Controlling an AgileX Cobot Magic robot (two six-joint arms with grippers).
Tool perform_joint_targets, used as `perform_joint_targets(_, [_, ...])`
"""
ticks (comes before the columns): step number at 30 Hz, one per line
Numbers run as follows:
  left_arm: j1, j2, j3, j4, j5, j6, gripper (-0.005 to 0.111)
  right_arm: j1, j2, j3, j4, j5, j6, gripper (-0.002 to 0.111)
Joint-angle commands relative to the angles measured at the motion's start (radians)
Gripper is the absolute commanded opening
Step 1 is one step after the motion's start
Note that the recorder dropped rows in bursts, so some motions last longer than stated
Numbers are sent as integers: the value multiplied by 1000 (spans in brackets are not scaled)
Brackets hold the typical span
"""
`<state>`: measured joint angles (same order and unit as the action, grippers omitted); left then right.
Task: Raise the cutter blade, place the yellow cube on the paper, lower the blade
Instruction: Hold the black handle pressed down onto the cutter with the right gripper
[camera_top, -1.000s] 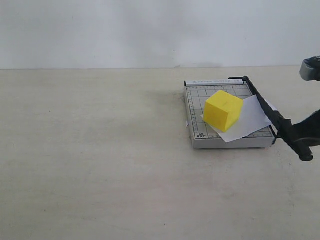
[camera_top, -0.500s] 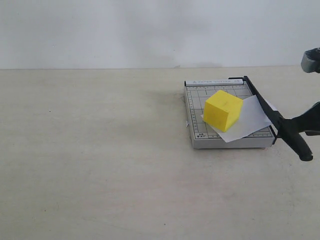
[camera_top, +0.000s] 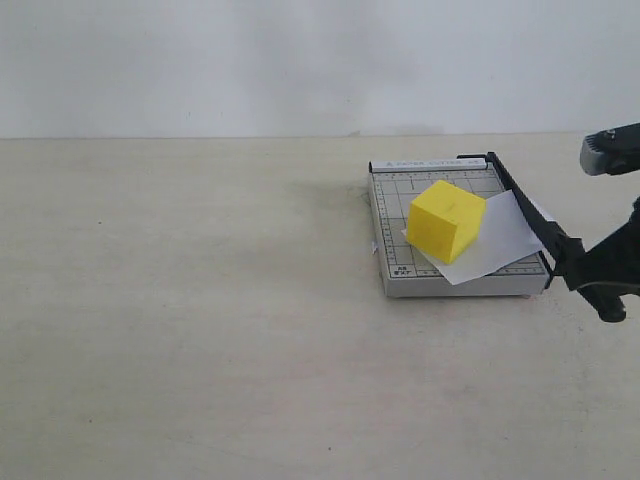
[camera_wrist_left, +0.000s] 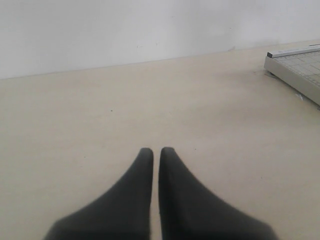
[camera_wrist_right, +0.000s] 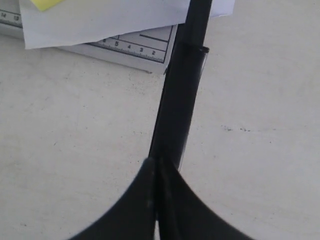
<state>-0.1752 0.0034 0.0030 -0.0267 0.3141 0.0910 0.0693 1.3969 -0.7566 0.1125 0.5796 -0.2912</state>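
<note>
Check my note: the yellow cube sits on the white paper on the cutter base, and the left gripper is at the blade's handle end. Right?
Wrong arm: it is the right gripper at the handle end of the cutter blade, as the exterior and right wrist views show. The yellow cube does sit on the paper on the cutter base.

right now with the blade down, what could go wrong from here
The right gripper sits shut over the cutter blade near its handle; pulling away could snag it and lift the blade.
The paper pokes out past the blade, so more downward pressure may slice it.
The yellow cube sits askew on the paper; any tug on the sheet could shift it.
</note>
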Motion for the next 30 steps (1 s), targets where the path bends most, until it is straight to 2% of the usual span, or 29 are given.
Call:
perform_joint_targets(1, [2, -3, -3, -11, -1, 5, 5, 0, 43, -5, -2, -8, -10, 0])
perform_joint_targets(10, [2, -3, -3, -11, -1, 5, 5, 0, 59, -5, -2, -25, -10, 0])
perform_joint_targets(19, [2, -3, -3, -11, -1, 5, 5, 0, -140, -5, -2, -141, -6, 0])
perform_joint_targets(25, [2, -3, -3, -11, -1, 5, 5, 0, -67, 1, -5, -30, 2, 0])
perform_joint_targets(30, [2, -3, -3, -11, -1, 5, 5, 0, 38, 1, -5, -17, 6, 0])
